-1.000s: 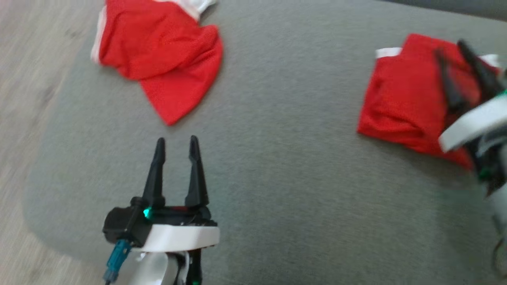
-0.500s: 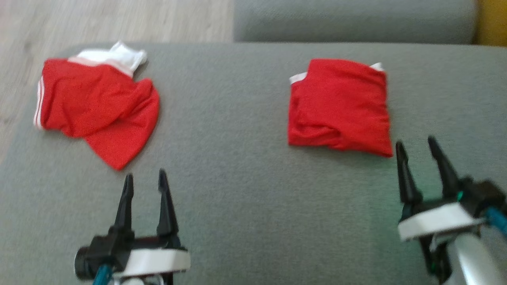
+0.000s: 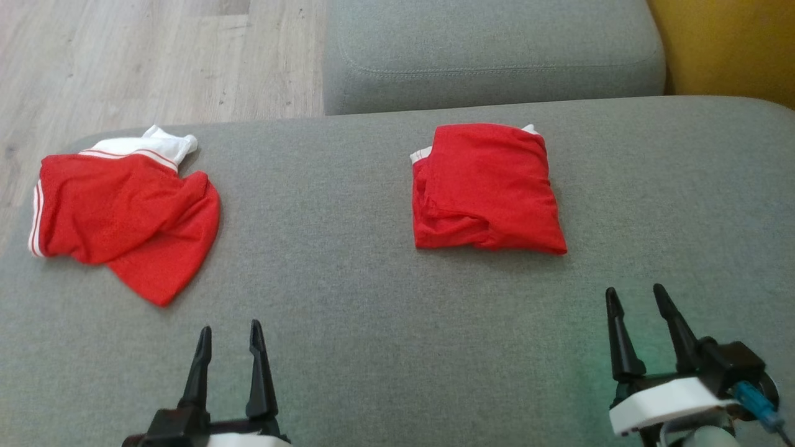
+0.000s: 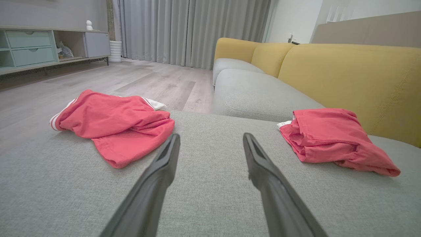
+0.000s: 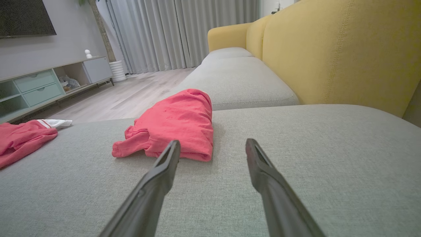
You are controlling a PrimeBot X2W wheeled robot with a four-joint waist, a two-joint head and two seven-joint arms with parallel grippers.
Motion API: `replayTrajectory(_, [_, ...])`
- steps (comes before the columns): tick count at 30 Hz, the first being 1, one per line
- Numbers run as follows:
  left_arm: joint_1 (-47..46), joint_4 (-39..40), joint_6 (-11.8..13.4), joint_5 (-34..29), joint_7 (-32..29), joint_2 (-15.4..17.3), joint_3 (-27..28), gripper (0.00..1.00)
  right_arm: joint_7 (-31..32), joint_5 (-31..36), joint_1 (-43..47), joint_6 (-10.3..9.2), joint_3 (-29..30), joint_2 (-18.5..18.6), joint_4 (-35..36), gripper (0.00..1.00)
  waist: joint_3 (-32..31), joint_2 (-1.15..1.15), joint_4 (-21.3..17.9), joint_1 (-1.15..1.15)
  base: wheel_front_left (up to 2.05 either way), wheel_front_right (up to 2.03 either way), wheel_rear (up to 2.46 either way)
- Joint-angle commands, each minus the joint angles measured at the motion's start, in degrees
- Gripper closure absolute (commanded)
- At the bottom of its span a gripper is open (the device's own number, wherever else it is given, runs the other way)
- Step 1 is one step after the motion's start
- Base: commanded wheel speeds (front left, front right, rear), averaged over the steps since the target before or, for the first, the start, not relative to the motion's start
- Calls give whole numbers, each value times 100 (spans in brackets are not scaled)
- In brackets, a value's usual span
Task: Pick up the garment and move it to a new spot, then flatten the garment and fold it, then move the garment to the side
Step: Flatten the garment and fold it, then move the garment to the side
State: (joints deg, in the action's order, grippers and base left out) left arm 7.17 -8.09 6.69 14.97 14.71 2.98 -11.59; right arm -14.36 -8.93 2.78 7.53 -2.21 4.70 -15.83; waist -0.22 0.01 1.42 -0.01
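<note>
Left pincer (image 3: 229,327) hangs at the lower left of the head view, its two dark fingers apart with nothing between them, poised over the grey sofa seat (image 3: 385,347). At the lower right the right pincer (image 3: 635,290) is spread just the same and empty, well clear of any cloth.

The folded garment (image 3: 487,189), red, lies on the seat ahead of the right pincer and a little to its left. It is a compact, roughly square bundle with slivers of white trim at its far corners.

The crumpled garment (image 3: 121,214), also red, with white side stripes and a white band, lies near the seat's left edge beside the wooden floor (image 3: 124,62), ahead of the left pincer. The two garments are well apart.

Beyond the seat are another grey cushion (image 3: 490,56) and a yellow backrest (image 3: 726,43).
</note>
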Motion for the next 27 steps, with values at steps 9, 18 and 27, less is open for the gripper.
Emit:
replayTrajectory(9, [-184, 52, -20, -330, 29, -11, 183, 0, -63, 212, -148, -4, -294, 44, 120, 0, 22, -1, 43, 1, 0, 0, 0])
replayTrajectory(18, [-164, 50, -20, -503, 29, -11, 198, 0, -63, 311, -126, -4, -329, 40, 49, 0, -2, -1, 54, 1, 0, 0, 0])
replayTrajectory(27, [-168, -14, -13, -699, 29, -11, 184, 0, -63, 380, -113, -4, -350, 24, 31, 0, 16, -1, 12, 1, 0, 0, 0])
